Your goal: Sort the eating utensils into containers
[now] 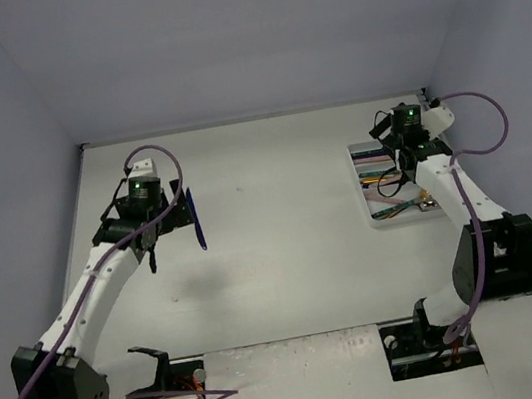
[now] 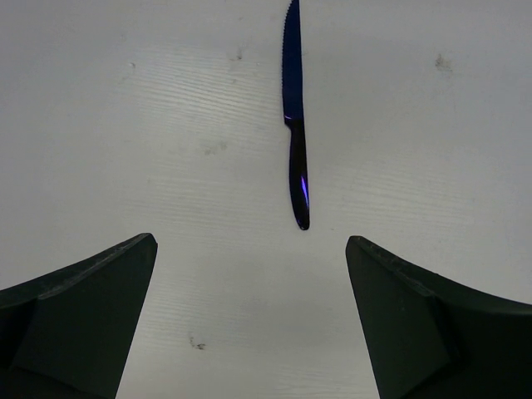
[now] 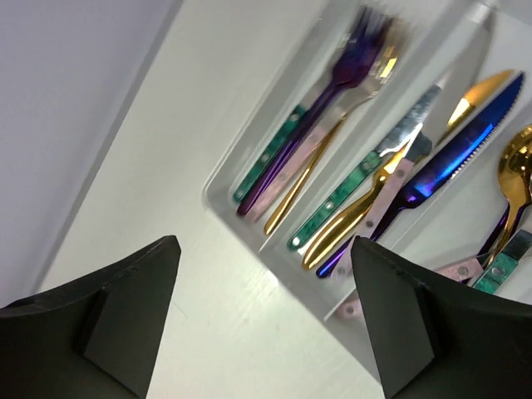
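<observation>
Knife (image 2: 297, 158) — dark blue, ahead of spread left fingers (image 2: 83, 324), untouched

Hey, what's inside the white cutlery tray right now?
Forks fill one outer compartment of the tray, knives fill the middle, and a gold spoon shows in the third. Stacked utensils partly cover those beneath. A finger of the right pincer hides the tray's near corner.

Dark blue knife (image 2: 296, 141) loses its blade tip to the left wrist view's top edge; fork heads (image 3: 366, 41) blur in the white tray (image 3: 249, 237), cropped at right; overhead, the right arm (image 1: 442, 182) hides part of it, utensils (image 1: 394, 208) too small to identify.
</observation>
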{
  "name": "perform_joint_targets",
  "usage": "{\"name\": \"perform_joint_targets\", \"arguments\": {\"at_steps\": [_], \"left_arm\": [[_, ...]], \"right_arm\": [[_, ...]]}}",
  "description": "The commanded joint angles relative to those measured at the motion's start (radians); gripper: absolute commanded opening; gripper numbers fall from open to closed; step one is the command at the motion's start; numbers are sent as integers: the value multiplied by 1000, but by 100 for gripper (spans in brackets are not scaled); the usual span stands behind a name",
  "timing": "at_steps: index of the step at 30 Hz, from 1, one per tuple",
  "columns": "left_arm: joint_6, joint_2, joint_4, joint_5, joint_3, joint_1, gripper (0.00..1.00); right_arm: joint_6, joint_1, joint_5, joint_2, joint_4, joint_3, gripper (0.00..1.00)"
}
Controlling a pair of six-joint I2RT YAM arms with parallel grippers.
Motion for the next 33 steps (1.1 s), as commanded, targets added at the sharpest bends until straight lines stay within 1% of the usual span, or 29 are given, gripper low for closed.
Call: {"name": "perform_joint_targets", "arguments": {"at_steps": [1, 4, 6, 8, 13, 17, 18, 20, 22, 23, 26, 31, 33], "left_arm": [[-106, 144, -35, 29, 94, -45, 97], [-139, 249, -30, 67, 117, -48, 97], [-141, 319, -33, 81, 146, -47, 97], [-141, 385, -39, 102, 178, -39, 95], [-115, 522, -73, 123, 268, -16, 91], [-99, 628, -92, 130, 335, -3, 85], [-99, 649, -96, 129, 347, 4, 83], [-100, 692, -101, 139, 370, 11, 74], [-103, 721, -110, 142, 392, 16, 68], [-103, 735, -112, 135, 399, 17, 64], [-100, 767, -123, 131, 433, 19, 55], [-94, 803, -135, 123, 474, 19, 45], [-95, 815, -137, 122, 482, 19, 43]], "right_arm": [[-284, 18, -121, -143, 16, -18, 86], [-366, 19, -200, -213, 15, -55, 89], [-375, 21, -243, -258, 17, -99, 91], [-380, 45, -251, -284, 17, -137, 91], [-399, 81, -266, -281, 20, -203, 91], [-430, 98, -279, -282, 41, -245, 91], [-438, 98, -281, -280, 41, -259, 91], [-446, 99, -285, -278, 53, -272, 90], [-450, 100, -289, -275, 80, -287, 90], [-450, 99, -289, -274, 83, -290, 90], [-454, 98, -329, -265, 96, -293, 90], [-455, 100, -355, -248, 106, -296, 89], [-453, 98, -359, -248, 108, -298, 89]]}}
